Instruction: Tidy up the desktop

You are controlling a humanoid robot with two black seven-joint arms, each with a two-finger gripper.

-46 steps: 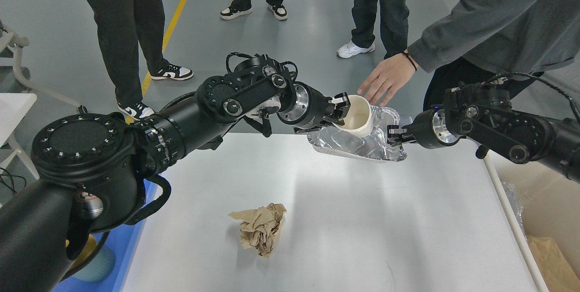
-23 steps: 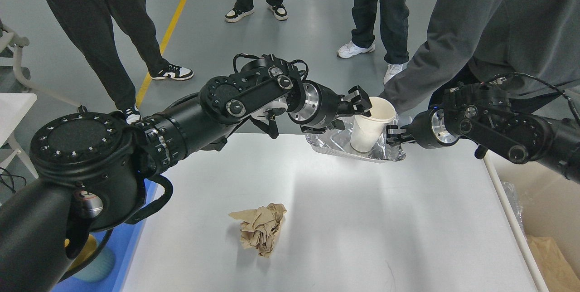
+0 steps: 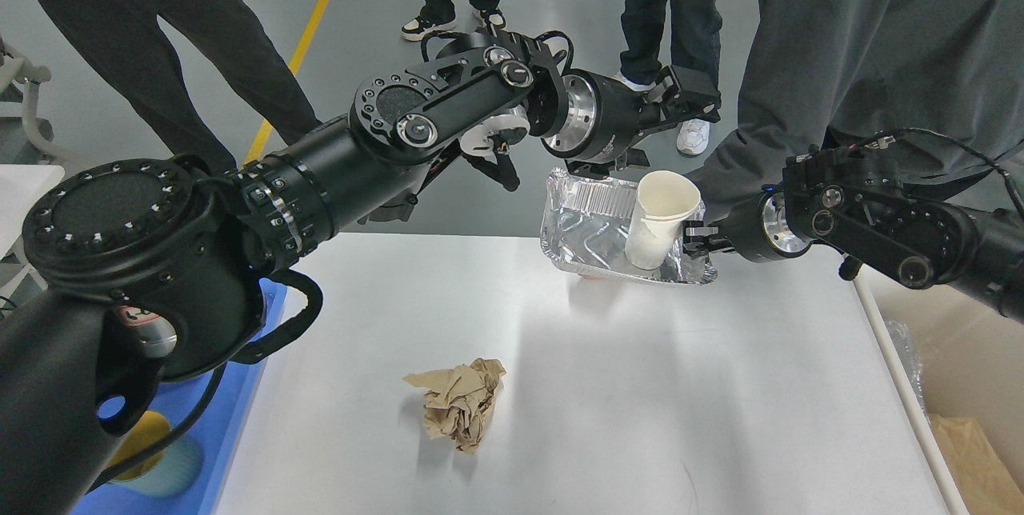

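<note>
The white desktop (image 3: 640, 419) fills the lower middle. A crumpled brown paper ball (image 3: 460, 403) lies on it near the front left. A silver foil tray (image 3: 588, 219) is held tilted above the far edge, with a white paper cup (image 3: 660, 215) standing in it. My right gripper (image 3: 694, 239) is shut on the tray's right rim. My left gripper (image 3: 690, 95) is open and empty, raised above and behind the cup, apart from it.
A blue plastic tray (image 3: 240, 427) sits at the desktop's left edge under my left arm. A beige bin (image 3: 952, 371) with brown paper stands at the right. Several people stand beyond the far edge; one in grey (image 3: 840, 43) leans in behind the foil tray.
My left gripper let go of the cup, which now stands in the foil tray, and has risen up and to the right. The person's hand has gone behind the tray. The right gripper kept its hold.
</note>
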